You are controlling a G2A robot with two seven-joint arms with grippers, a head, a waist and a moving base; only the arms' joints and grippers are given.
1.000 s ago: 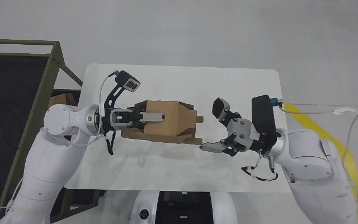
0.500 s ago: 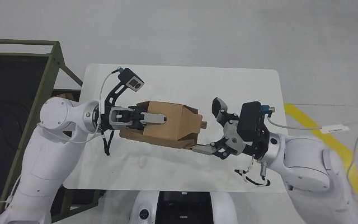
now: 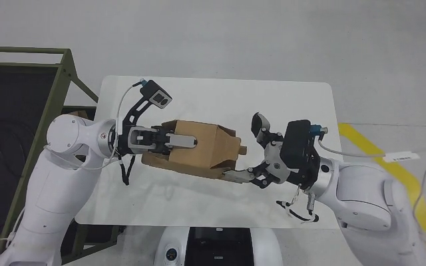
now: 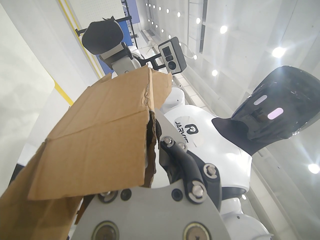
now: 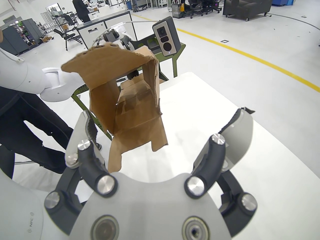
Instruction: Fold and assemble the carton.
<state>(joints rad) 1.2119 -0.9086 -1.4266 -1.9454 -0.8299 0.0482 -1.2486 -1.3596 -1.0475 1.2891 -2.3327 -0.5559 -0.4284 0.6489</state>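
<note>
**Carton between the two arms**

Left jaws closed on one wall of the carton (image 3: pixel 200 143), gripping it over the surface (image 3: pixel 293 100). Right jaws spread wide. The carton's open end lies directly ahead of them, with one finger just beside a flap.

i'm seeing the left gripper (image 3: pixel 181 139) clamping the carton (image 3: pixel 208 145) above the white table (image 3: pixel 219 100); the right gripper (image 3: pixel 245 151) is sitting spread wide at the carton's open end, one finger just beside a flap.
</note>
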